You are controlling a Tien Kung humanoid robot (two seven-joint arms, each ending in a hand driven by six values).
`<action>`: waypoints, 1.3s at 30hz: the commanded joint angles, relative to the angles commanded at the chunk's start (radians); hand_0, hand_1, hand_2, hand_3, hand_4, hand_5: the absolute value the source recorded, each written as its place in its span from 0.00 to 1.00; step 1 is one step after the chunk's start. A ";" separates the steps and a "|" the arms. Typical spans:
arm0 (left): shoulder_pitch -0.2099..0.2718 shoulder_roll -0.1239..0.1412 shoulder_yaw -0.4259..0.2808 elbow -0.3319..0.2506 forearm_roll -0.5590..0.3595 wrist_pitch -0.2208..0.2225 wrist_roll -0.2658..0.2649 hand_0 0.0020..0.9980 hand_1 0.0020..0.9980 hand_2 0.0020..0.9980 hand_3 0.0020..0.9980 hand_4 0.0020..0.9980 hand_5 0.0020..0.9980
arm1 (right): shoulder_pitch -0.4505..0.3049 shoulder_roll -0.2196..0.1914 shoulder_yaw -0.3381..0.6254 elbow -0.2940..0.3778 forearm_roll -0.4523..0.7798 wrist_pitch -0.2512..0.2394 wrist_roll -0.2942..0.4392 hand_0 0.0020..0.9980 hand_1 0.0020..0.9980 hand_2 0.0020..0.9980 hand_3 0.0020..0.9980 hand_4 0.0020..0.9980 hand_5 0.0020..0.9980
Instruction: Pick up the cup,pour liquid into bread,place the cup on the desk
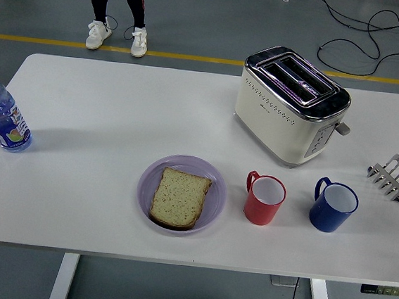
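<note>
Neither hand is in view; red cup [265, 199] and blue cup [334, 205] stand upright right of bread [179, 198] on purple plate [215, 184].

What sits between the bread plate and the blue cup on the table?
The red cup stands between the plate of bread and the blue cup, upright, handle to its upper left, touching neither. The head view shows it.
</note>
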State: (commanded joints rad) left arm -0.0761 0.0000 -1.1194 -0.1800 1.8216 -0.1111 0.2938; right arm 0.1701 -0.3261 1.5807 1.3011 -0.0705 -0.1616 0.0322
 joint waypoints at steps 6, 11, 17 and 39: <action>0.000 0.000 0.004 0.000 -0.002 0.001 0.000 0.66 0.69 0.71 0.59 0.31 0.87 | -0.012 -0.004 0.004 0.022 -0.040 -0.002 0.008 0.68 0.65 0.67 0.62 0.56 0.10; 0.001 0.000 0.009 0.000 -0.008 0.002 -0.001 0.66 0.69 0.71 0.59 0.31 0.87 | -0.028 -0.011 -0.003 0.049 -0.128 -0.007 0.020 0.68 0.66 0.68 0.62 0.58 0.10; 0.000 0.000 0.005 0.000 -0.004 0.001 0.000 0.66 0.69 0.71 0.59 0.31 0.87 | -0.033 -0.010 -0.012 0.062 -0.202 -0.023 0.025 0.69 0.66 0.69 0.63 0.60 0.10; -0.008 0.000 0.005 0.000 -0.010 0.006 -0.003 0.66 0.69 0.71 0.59 0.31 0.87 | -0.142 -0.012 -0.056 0.174 -0.763 -0.281 0.021 0.83 0.80 0.88 0.91 0.89 0.09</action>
State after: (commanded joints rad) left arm -0.0843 0.0000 -1.1139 -0.1800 1.8115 -0.1052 0.2911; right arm 0.0282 -0.3383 1.5249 1.4748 -0.8330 -0.4422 0.0530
